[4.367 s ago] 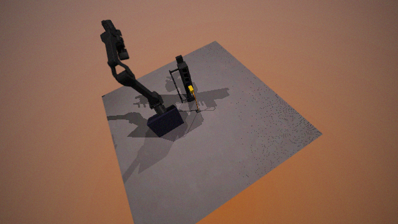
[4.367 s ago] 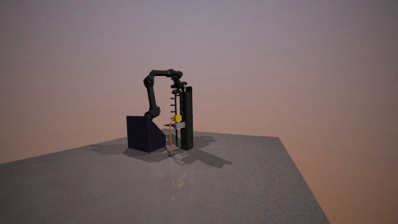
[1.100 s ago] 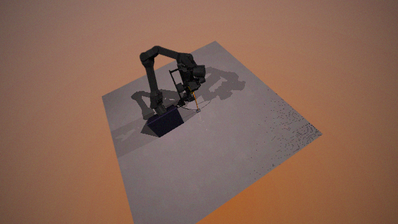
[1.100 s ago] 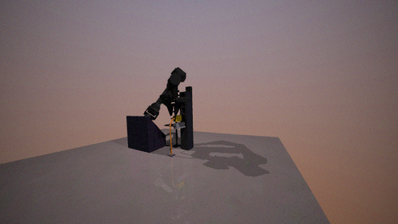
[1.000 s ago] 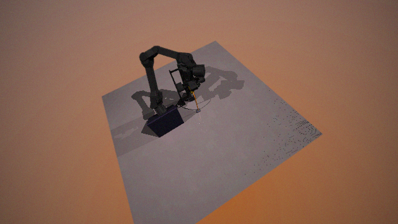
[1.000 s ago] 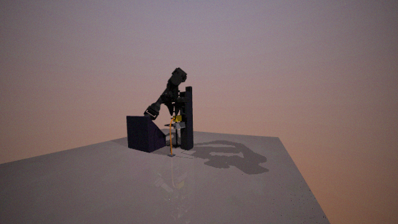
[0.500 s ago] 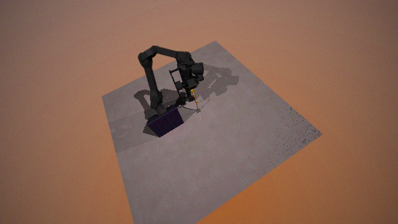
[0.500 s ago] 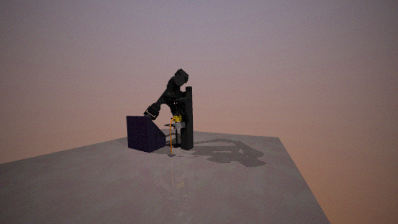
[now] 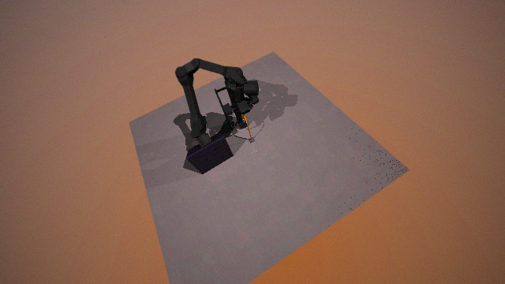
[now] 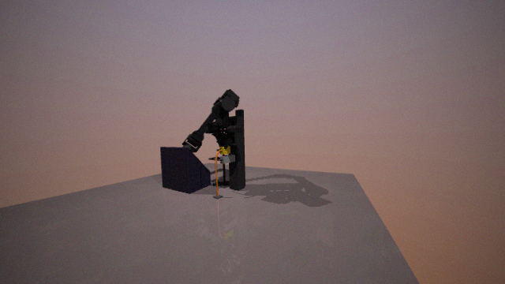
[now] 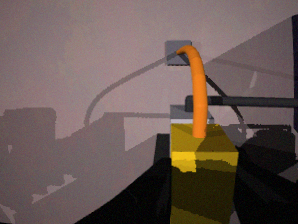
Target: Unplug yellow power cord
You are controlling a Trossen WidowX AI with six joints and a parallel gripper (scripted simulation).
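The yellow plug [image 9: 244,117] [image 10: 225,151] [image 11: 204,162] is beside the tall black upright power strip [image 10: 240,154], high above the table. Its orange-yellow cord [image 9: 248,128] [image 10: 216,173] [image 11: 199,95] hangs down to a small grey block [image 9: 252,140] [image 10: 218,196] [image 11: 171,52] on the table. My gripper [image 11: 200,167] comes down from above, and in the wrist view its dark fingers press both sides of the plug: it is shut on the plug. The arm hides much of the strip in the top view. Whether the plug's prongs sit in a socket cannot be told.
A light grey block [image 10: 228,159] [image 11: 181,113] sits just below the plug. A thin black rack [image 9: 216,91] [image 10: 224,173] stands close beside the strip, with a bar crossing behind the cord in the wrist view. The dark purple base block [image 9: 211,158] [image 10: 181,170] stands nearby.
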